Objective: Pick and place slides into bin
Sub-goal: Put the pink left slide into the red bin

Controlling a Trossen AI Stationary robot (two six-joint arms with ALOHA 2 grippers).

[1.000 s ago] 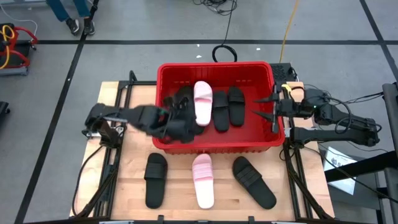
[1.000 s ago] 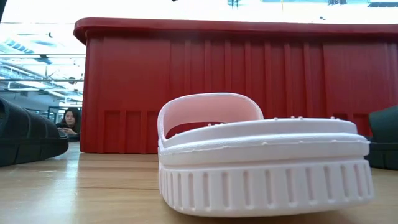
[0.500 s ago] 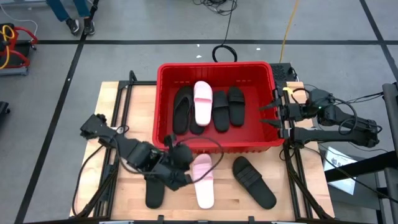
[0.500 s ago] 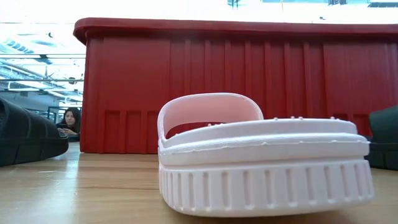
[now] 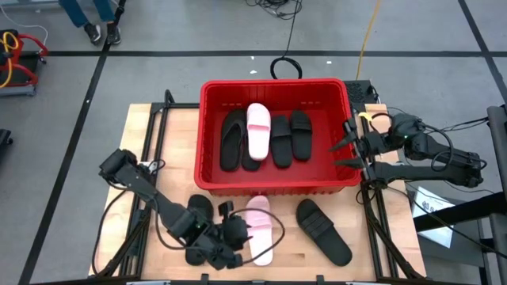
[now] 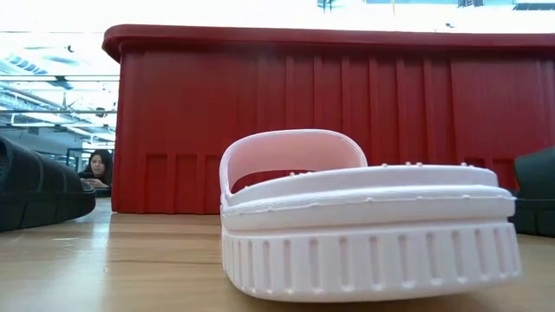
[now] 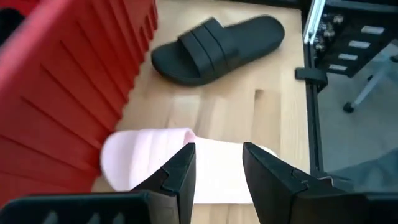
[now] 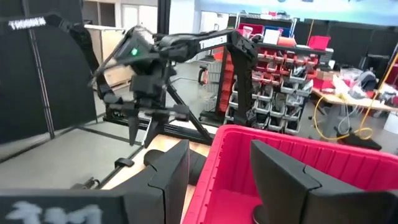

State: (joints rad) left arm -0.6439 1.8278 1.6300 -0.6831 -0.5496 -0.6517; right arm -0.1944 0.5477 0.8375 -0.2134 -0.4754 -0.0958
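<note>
bin (image 5: 273, 186): red crate at the back middle of the table, five slides lying inside it.
slides in bin: black slide (image 5: 231, 139) on the left, a second black one next to it with the pink slide lying on top, then two black ones (image 5: 281, 140) and (image 5: 300, 134) to the right.
slides on table: three in front of the bin; a black one (image 5: 198, 218) on the left partly under the left arm, a pink one (image 5: 258, 229) in the middle, a black one (image 5: 323, 231) on the right lying at an angle.
left gripper (image 5: 234, 241): well above the front of the table, just beside the pink slide there; fingers (image 7: 180, 177) spread apart with nothing between them, the pink slide showing through the gap in the wrist view.
right gripper (image 5: 346, 154): hovering at the bin's right wall, above the rim; fingers wide, holding nothing.
table (image 5: 372, 253): light wooden top, bare at the front corners.
low view: pink slide fills the foreground, bin wall behind it.
person (image 6: 98, 167): far off in the room behind the table, seen past the bin's left side.
</note>
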